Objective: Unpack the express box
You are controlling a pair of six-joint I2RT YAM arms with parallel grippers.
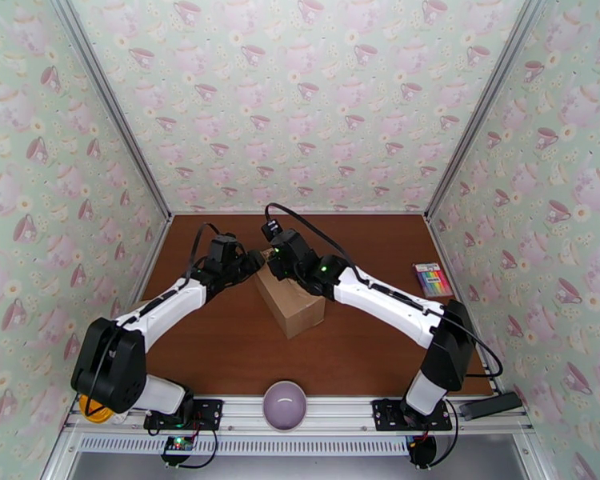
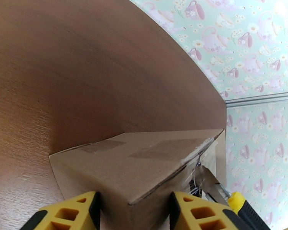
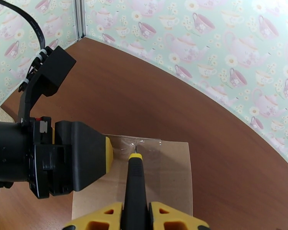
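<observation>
1 box, 1 knife. Box end sits inside half-open left pincer, grip unclear; right pincer clamps knife, tip at box tape.

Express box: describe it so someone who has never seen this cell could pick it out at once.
Start at the brown table between the teacup-papered walls. At its middle lies the express box, a plain brown cardboard carton with a taped seam. It is larger than the purple bowl at the near edge and the pack of coloured pens by the right wall.
</observation>
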